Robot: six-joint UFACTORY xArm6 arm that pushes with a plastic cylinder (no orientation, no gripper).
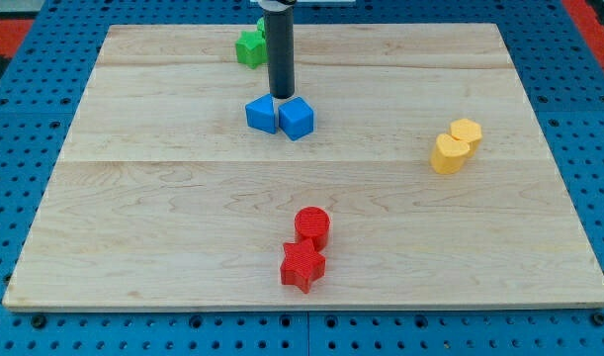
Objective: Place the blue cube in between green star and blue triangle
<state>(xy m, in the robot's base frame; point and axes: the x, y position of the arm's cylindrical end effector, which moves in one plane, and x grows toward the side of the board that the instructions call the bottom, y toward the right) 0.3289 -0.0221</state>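
My tip touches the board just above the gap between two blue blocks that sit side by side, not quite touching each other. The blue cube is on the right and the blue triangle on the left. The green star lies near the view's top edge of the board, up and to the left of my tip, apart from both blue blocks. A small green bit shows just above the star beside the rod; its shape cannot be made out.
Two yellow blocks touch at the view's right, a hexagon and a rounder one. A red cylinder and a red star touch near the view's bottom centre. The wooden board lies on a blue pegboard.
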